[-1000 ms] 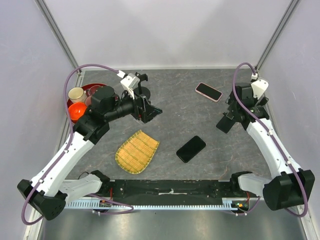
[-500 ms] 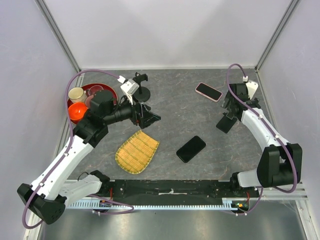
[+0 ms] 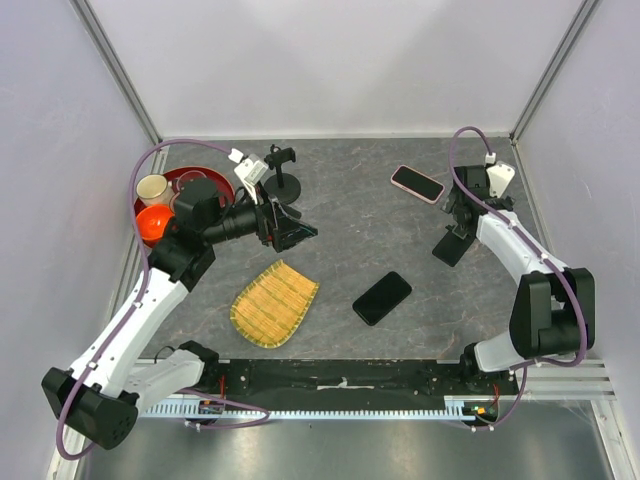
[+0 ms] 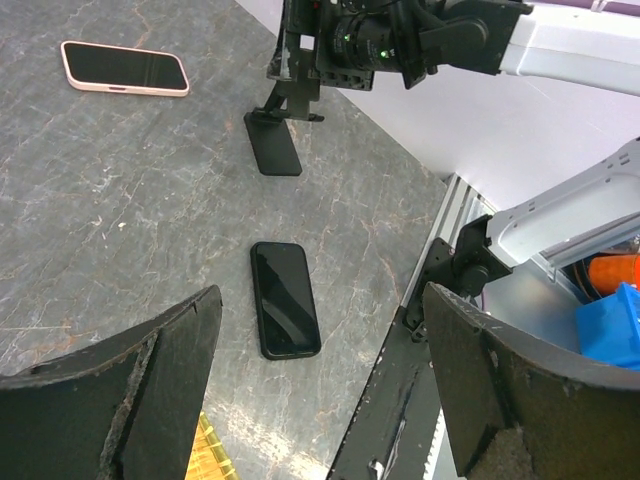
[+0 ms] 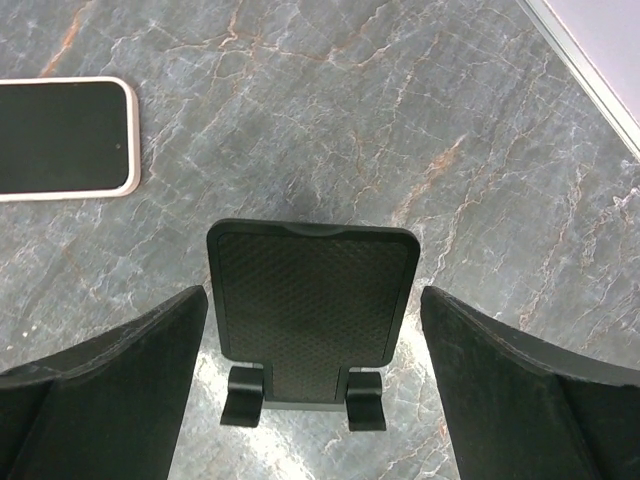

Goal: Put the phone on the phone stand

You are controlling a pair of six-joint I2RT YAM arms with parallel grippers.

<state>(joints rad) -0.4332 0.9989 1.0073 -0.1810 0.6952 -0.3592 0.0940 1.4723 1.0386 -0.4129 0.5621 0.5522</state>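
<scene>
Taking the woven mat (image 3: 274, 302) as the mark, the red tray (image 3: 196, 174) sits beyond it to the left, carrying a pale cup (image 3: 152, 188) and an orange bowl (image 3: 153, 222). The left gripper (image 3: 295, 228) hangs just beyond the mat's far edge, jaws spread wide and holding nothing. The phone stand (image 3: 283, 180) stands upright further beyond the mat, apart from those fingers. The black phone (image 3: 382, 297) lies flat just right of the mat. The phone (image 3: 417, 183) lies flat, screen up, well to the mat's right and beyond it. Its long axis is slanted, one short end toward the far left and the other toward the near right. The folding stand (image 3: 452, 246) is right of the mat and nearer than the phone. The right gripper (image 3: 458, 228) hovers over it, jaws wide apart either side of it and gripping nothing. Since a second ago the left gripper has barely moved. The right arm has folded its elbow inward. Neither phone, neither stand nor the mat has shifted. Counted: two phones, two stands, one mat, one tray, two arms.
</scene>
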